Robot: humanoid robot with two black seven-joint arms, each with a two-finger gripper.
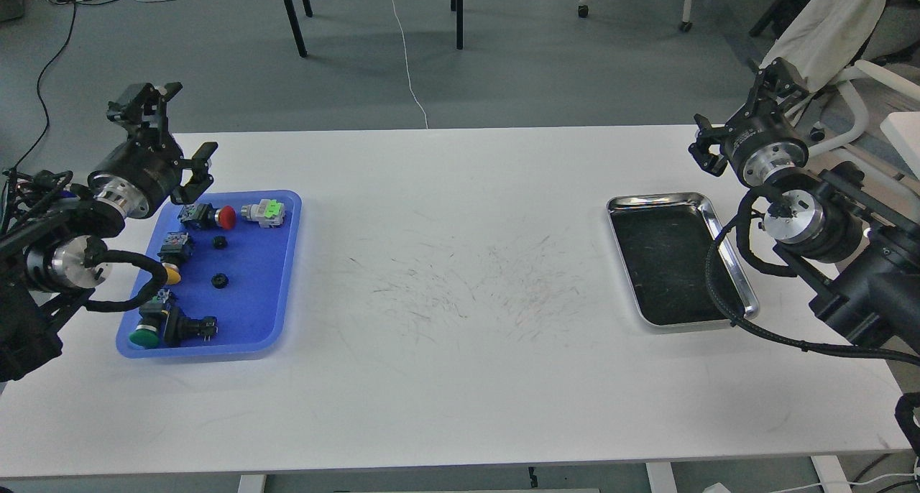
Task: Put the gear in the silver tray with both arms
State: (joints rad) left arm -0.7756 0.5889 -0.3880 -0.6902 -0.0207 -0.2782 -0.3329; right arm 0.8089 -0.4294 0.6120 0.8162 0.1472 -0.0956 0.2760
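Head view: white bench [460, 299] with two trays and both arms raised at its edges.

Silver tray [733, 263] lay at 3 o'clock, nothing in it. Blue plastic tray [273, 320] lay at 9 o'clock, holding push-button switches and two small black gears [219, 242]. Left gripper [164, 123] hovered above the blue tray's far corner, fingers spread, holding nothing. Right gripper [747, 105] hung beyond the silver tray; its jaws were open, holding nothing.

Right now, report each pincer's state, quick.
Left pincer: open, holding nothing, raised above the far-left corner of the blue tray.
Right pincer: open, holding nothing; seen dark, raised beyond the silver tray.
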